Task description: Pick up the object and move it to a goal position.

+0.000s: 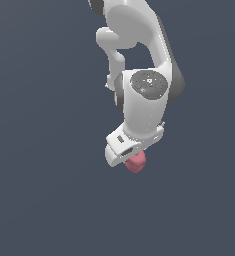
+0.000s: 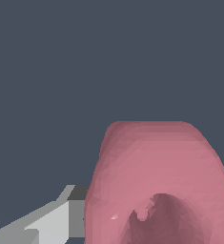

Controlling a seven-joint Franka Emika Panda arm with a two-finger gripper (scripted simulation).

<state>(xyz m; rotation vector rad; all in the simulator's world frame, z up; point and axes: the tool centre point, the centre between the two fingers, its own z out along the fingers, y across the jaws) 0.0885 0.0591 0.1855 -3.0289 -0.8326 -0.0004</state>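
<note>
Small pinkish-red rounded lump (image 1: 136,163): matt, no highlights, looks like soft clay or dough. In the wrist view its surface (image 2: 156,176) is faceted in fine flat patches, slightly uneven, with a darker, rougher-looking hollow in the face.

White robot arm with smooth rounded plastic-looking shells (image 1: 144,107): satin finish, soft shading, no sharp reflections. Dark grey bands at the joints, matt. Grey round cap (image 1: 149,83) on the wrist: dull, speckled with small dots.

White-and-grey gripper finger (image 2: 54,219): flat-faced, hard-looking, matt, darker grey at the tip.

Dark blue-grey background (image 1: 39,150): uniform, flat, without texture or sheen.
</note>
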